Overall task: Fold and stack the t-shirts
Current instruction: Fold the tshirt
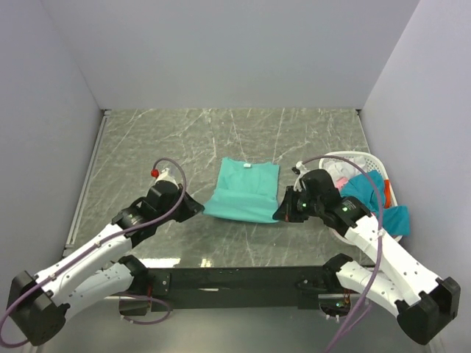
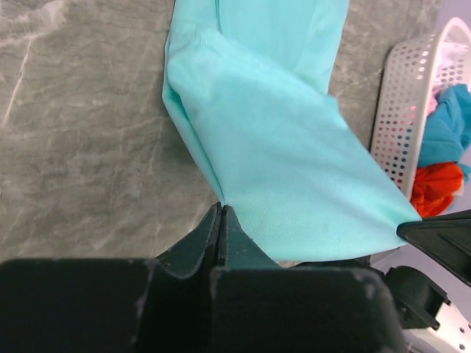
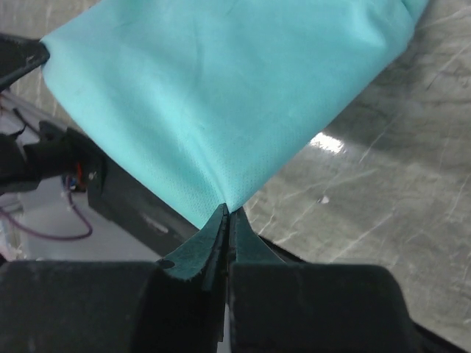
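Locate the teal-green t-shirt (image 1: 244, 190) spread on the table (image 1: 147, 147) just beside the white laundry basket (image 1: 366, 159), on the basket's left-arm side, collar at the end farther from the arm bases. Confirm the left gripper (image 1: 197, 209) clenched on the hem corner far from the basket, fingertips pressed together with cloth pinched between, as in the left wrist view. Confirm the right gripper (image 1: 282, 213) likewise clenched on the hem corner nearest the basket. Note the hem drawn between both pinches and apparently raised slightly off the table. Treat the cloth as light, soft and limp: expect sag, drape and wrinkling wherever unsupported, with no stiffness to carry a fold line. Grip at corners or seamed edges, through the doubled hem, to guard against slipping of a thin single layer. Move both corners together at equal height to avoid skewing the fold. Leave the blue-teal t-shirt (image 2: 445, 125), spilling over the basket's rim, the orange-red t-shirt (image 2: 436, 187) and the pale pink t-shirt (image 1: 340, 170) in the basket until finishing this fold.
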Robot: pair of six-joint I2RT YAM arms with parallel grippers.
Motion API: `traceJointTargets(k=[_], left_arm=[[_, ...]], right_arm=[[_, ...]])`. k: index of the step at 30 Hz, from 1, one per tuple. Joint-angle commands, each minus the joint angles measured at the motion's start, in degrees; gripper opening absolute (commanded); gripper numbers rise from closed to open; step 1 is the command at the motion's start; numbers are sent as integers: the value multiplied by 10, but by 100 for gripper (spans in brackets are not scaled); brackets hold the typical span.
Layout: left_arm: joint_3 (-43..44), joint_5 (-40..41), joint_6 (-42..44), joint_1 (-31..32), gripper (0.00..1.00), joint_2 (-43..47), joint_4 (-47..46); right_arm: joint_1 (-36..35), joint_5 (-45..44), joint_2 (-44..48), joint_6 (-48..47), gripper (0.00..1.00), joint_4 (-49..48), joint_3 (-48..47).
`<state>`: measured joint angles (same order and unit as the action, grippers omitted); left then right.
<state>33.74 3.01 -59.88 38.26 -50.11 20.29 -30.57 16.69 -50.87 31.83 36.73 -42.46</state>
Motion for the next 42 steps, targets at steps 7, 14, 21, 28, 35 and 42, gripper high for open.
traceJointTargets(k=[7,14,21,28,35,42], left_arm=[[32,29,11,1,1,41,20],[85,53,29,1,1,-15,5],[167,96,56,0,1,-109,-2],[233,96,80,-20,1,-192,-15],[276,47,102,-69,1,-263,-46],[324,23,129,-85,1,-332,-60]], right_arm=[[-3,46,31,-27,0,77,-54],[11,25,15,-28,0,65,-67],[41,6,-12,-41,0,55,-94],[89,25,-51,-65,0,37,-116],[137,87,-105,-77,0,-9,-134],[178,102,-167,-83,0,-25,-149]])
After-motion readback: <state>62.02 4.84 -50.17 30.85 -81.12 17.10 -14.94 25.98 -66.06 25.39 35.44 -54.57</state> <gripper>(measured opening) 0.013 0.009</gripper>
